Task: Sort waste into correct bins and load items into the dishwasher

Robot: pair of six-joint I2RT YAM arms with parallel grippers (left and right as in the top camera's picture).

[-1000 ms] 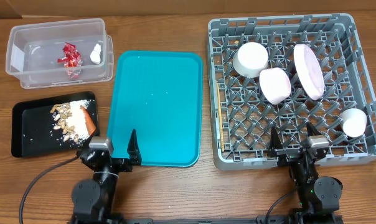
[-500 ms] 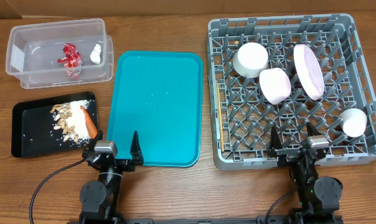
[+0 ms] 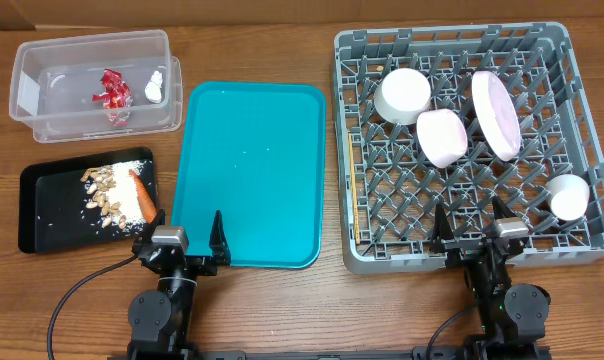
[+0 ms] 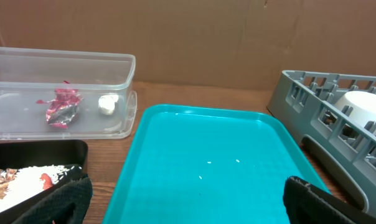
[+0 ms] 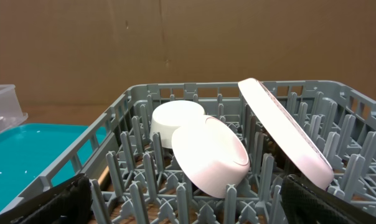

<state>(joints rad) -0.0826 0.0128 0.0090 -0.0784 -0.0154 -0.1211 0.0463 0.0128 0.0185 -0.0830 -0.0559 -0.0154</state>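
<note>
The grey dish rack (image 3: 582, 60) holds two white bowls (image 3: 402, 94) (image 3: 442, 137), a white plate (image 3: 496, 113) on edge, a small white cup (image 3: 568, 196) and chopsticks (image 3: 355, 180) along its left side. The clear tub (image 3: 42, 110) holds the red wrapper (image 3: 114, 93) and the white wrapper (image 3: 154, 88). The black tray (image 3: 42, 225) holds nut-shell scraps (image 3: 104, 190) and the carrot (image 3: 143, 192). My left gripper (image 3: 182, 240) is open and empty at the teal tray's front edge. My right gripper (image 3: 474, 228) is open and empty at the rack's front wall. The rack also shows in the right wrist view (image 5: 138, 93).
The flat teal tray (image 3: 250, 170) lies between the bins and the rack, and it fills the middle of the left wrist view (image 4: 206, 168). A cardboard wall (image 4: 188, 37) stands behind the table. Bare wood (image 3: 332, 310) runs along the front edge.
The left arm moved slightly down a second ago, then stayed still. The right arm has not moved.
</note>
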